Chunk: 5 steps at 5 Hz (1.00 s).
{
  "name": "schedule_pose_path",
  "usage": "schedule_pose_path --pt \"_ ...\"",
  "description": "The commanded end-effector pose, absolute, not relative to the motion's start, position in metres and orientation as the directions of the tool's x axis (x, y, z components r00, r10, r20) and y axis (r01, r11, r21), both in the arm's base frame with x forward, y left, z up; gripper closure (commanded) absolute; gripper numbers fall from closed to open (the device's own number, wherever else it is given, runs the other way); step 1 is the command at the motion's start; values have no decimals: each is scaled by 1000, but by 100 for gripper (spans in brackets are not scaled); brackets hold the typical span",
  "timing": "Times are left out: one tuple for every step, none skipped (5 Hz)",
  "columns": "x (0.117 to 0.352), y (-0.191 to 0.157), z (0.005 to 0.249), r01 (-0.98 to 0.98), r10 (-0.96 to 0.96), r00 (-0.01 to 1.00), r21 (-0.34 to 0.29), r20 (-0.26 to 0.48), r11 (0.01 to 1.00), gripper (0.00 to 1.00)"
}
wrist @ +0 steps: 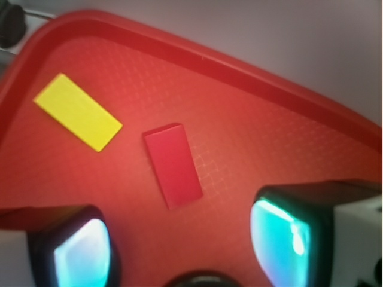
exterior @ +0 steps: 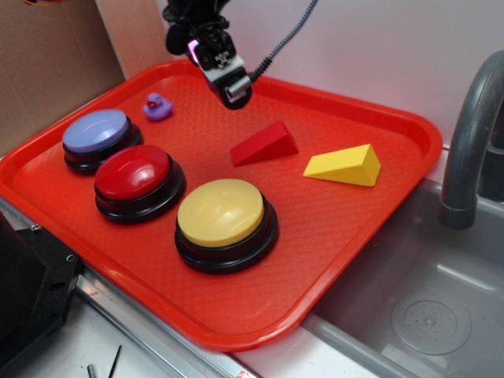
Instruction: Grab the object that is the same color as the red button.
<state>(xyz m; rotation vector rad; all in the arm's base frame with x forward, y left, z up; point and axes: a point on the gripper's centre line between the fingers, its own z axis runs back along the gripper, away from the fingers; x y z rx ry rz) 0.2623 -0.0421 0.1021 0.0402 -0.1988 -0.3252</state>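
Note:
The object, a small red wedge (exterior: 264, 144), lies near the middle of the red tray (exterior: 339, 228). From the wrist it shows as a red rectangle (wrist: 172, 165) just ahead of the fingers. The red button (exterior: 134, 175) sits on a black base at the tray's left, between two other buttons. My gripper (exterior: 230, 88) hangs above the tray's far side, up and left of the red wedge and apart from it. It is open, nothing between its fingers (wrist: 81, 251), and the gap (wrist: 179, 245) shows bare tray.
A yellow wedge (exterior: 345, 166) lies right of the red one, seen also from the wrist (wrist: 78, 111). A blue-purple button (exterior: 98, 135) and a yellow button (exterior: 223, 217) flank the red button. A small purple duck (exterior: 157, 106) stands at the far left. A grey sink (exterior: 425, 315) and faucet (exterior: 471, 142) are at right.

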Motion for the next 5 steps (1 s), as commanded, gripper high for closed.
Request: schedule_pose_path --pt "294 -46 81 298 -315 934 118 167 947 0" --pt "300 -53 62 323 -342 931 151 127 934 0" --pt "303 -58 45 334 -353 932 175 88 926 0" --pt "306 -60 33 343 -359 932 198 53 918 0" --pt "307 -59 27 333 -348 937 192 45 923 0"
